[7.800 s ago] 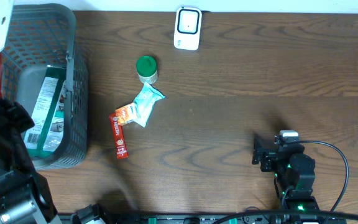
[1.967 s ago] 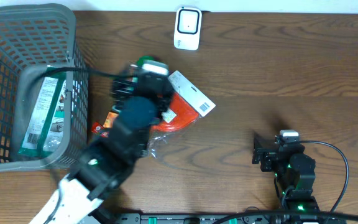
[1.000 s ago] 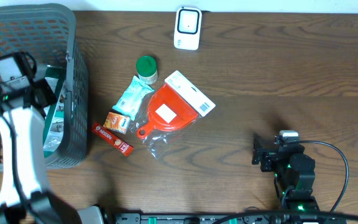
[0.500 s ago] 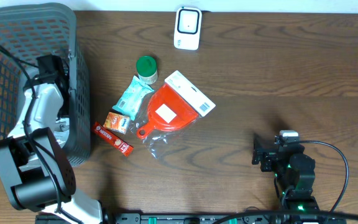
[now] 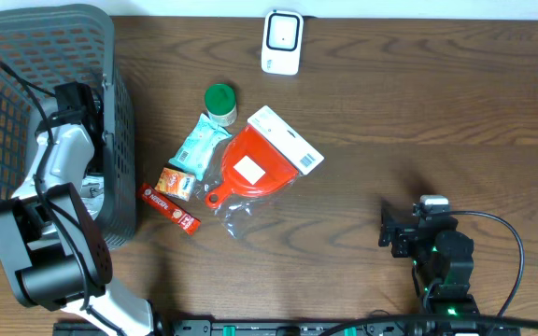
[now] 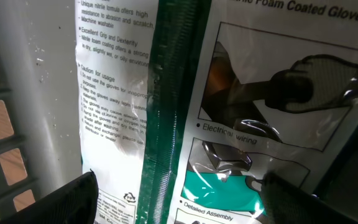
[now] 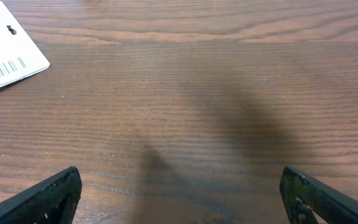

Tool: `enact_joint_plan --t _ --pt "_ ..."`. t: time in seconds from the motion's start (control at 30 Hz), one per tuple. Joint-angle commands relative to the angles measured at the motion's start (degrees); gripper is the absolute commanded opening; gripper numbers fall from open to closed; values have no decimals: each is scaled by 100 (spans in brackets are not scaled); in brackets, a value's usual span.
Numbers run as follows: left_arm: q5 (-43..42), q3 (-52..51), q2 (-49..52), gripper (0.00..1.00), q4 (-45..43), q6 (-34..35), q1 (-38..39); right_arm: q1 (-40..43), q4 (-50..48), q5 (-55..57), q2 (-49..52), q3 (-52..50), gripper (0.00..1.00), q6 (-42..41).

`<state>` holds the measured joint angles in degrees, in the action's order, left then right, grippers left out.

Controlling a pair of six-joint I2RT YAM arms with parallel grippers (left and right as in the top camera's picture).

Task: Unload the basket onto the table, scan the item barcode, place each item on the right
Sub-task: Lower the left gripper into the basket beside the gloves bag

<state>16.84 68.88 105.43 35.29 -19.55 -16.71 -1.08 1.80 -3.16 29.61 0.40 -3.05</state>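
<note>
My left arm (image 5: 59,159) reaches down into the grey basket (image 5: 63,23). In the left wrist view, my left gripper (image 6: 179,208) stands open just above a green-and-white glove package (image 6: 247,93), one fingertip (image 6: 67,202) on either side and not gripping it. A white scanner (image 5: 282,42) sits at the table's far edge. An orange dustpan (image 5: 250,173) with a white barcode card (image 7: 8,56) lies mid-table. At the front right, my right gripper (image 5: 390,229) rests open and holds nothing (image 7: 182,199).
A green-lidded jar (image 5: 219,101), a teal packet (image 5: 201,145), a small orange packet (image 5: 174,182) and a red bar (image 5: 169,208) lie left of the dustpan. The basket wall (image 6: 5,124) stands close to my left fingers.
The left arm left the dustpan on the table, swung over to the basket and dropped into it. It has hardly moved in the last half second. The right arm stayed still.
</note>
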Motion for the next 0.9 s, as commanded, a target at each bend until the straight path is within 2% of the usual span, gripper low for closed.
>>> enact_joint_plan --t 0.0,0.1,0.33,0.5,0.6,0.7,0.73,0.8,0.87 --pt "57 -118 459 84 24 -417 -57 -42 -2 35 -7 -7 99 -76" --pt "199 -116 466 84 -48 -619 -57 -42 15 35 -7 -7 99 -76" --pt "1283 -116 466 84 -391 -586 -380 -42 20 35 -7 -7 99 -76" --pt "1585 -114 439 84 -452 525 -1182 -42 59 35 -7 -7 99 -76" --pt "1460 -105 164 84 -463 898 -1436 -42 63 35 -7 -7 99 -76" --pt "656 -103 -487 85 -695 892 -1434 -42 61 35 -7 -7 99 -76" --pt "544 -103 -614 89 -726 892 -1419 -42 61 35 -7 -7 99 -76" --pt "455 -103 -999 90 -761 890 -1349 -42 57 35 -7 -7 99 -76" --pt "455 -105 -1250 91 -625 581 -1222 -42 48 37 -7 -7 99 -76"
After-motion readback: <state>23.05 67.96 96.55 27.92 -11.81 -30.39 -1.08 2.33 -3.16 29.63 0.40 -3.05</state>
